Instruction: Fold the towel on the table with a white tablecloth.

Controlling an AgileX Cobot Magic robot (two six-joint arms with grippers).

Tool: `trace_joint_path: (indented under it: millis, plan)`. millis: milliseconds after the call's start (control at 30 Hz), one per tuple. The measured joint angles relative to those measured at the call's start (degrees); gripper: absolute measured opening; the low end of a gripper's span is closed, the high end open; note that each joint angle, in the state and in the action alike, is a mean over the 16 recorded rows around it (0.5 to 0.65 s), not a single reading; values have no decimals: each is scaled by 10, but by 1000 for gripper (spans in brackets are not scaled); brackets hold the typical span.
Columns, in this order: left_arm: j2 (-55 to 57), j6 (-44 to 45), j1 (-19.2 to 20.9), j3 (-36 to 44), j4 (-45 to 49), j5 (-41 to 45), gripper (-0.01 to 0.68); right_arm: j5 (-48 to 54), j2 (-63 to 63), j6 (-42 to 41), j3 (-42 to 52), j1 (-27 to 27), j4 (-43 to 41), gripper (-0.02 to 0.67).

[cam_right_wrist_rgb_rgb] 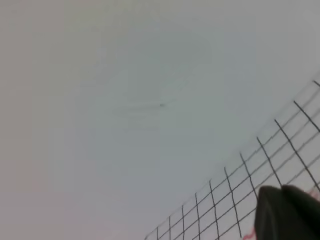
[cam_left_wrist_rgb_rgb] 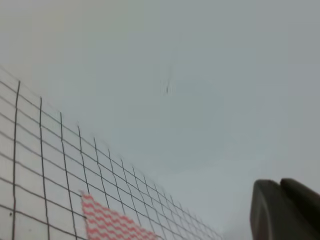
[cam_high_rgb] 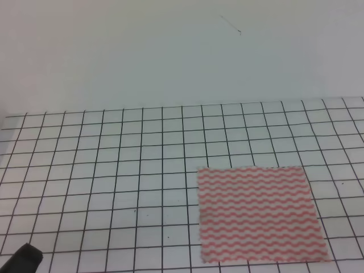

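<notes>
The towel [cam_high_rgb: 259, 215], striped pinkish-red and white in waves, lies flat and unfolded on the table with a white tablecloth [cam_high_rgb: 114, 170], right of centre near the front edge. Nothing touches it. A dark part of my left gripper [cam_high_rgb: 25, 259] shows at the bottom left corner, far from the towel. The left wrist view catches one towel corner [cam_left_wrist_rgb_rgb: 107, 222] and dark fingers [cam_left_wrist_rgb_rgb: 282, 210] low at the right; their gap is cut off. In the right wrist view dark fingers show over the grid cloth [cam_right_wrist_rgb_rgb: 260, 175], with bits of the towel beside them.
A plain pale wall [cam_high_rgb: 182, 51] rises behind the table's far edge. The black-lined grid cloth runs bare across the left and back of the table.
</notes>
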Motion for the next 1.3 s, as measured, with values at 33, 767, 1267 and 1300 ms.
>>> trace_joint_path:
  millis: [33,767,1267,1300]
  plan:
    - [0,10,0,0,-4,2,0,7,0,-20,-6,0,1,-2]
    - [0,86,0,-1,91,16,0,57,1,-306,-57,0,8,-2]
    - [0,118,-1,-3,109,14,0,101,7,-342,-78,0,6,-1]
    - [0,120,-1,-3,106,15,0,104,10,-341,-83,0,6,-1]
